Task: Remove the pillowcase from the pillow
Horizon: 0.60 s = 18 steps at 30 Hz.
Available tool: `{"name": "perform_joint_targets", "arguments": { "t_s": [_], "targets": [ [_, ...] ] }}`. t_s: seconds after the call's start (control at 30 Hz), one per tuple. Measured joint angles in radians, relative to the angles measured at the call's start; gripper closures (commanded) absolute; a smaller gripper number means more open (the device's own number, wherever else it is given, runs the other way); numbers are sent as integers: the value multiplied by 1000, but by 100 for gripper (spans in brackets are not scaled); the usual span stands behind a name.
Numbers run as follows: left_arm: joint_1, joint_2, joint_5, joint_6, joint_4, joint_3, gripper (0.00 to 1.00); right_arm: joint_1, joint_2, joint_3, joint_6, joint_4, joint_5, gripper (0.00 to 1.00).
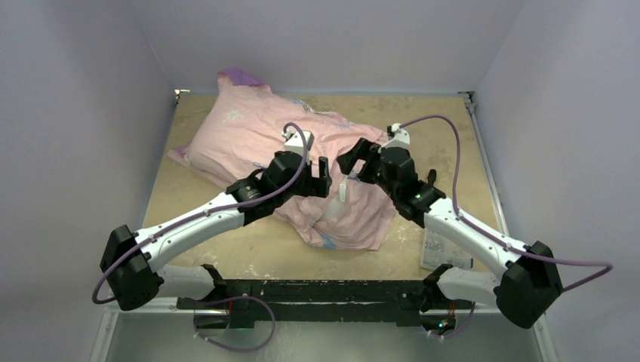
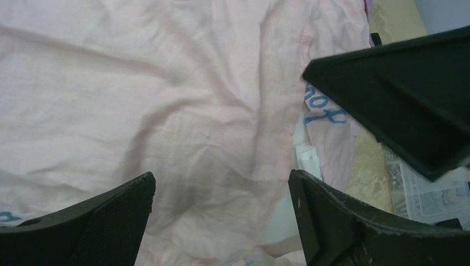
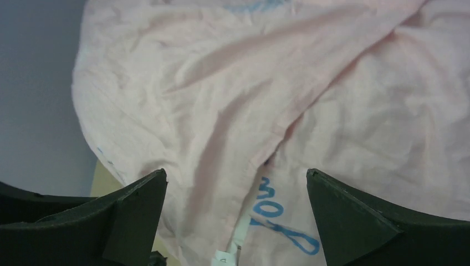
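The pillowcase (image 1: 256, 136) lies pale pink face up, running from the back left to the table's middle, with a purple corner at the back. It covers the pillow, of which only a white sliver (image 2: 277, 221) shows at the open hem. My left gripper (image 1: 323, 177) is open and empty, just above the fabric near that hem (image 2: 221, 176). My right gripper (image 1: 353, 162) is open and empty, facing the left one, above the hem and blue lettering (image 3: 236, 172). One right finger (image 2: 399, 94) shows in the left wrist view. A white label (image 3: 224, 256) hangs at the hem.
A clear plastic packet (image 1: 445, 249) lies on the tan table (image 1: 226, 249) at the front right, by the right arm; it also shows in the left wrist view (image 2: 432, 194). Pale walls close in the left, back and right sides.
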Motion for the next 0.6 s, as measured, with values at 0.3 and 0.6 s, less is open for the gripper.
{"name": "perform_joint_targets", "arguments": {
  "t_s": [0.3, 0.6],
  "targets": [
    [-40, 74, -87, 23, 9, 35, 9, 26, 8, -50, 147, -135, 79, 2],
    [-40, 152, -71, 23, 61, 35, 9, 27, 4, -50, 225, -221, 77, 3]
  ]
}}
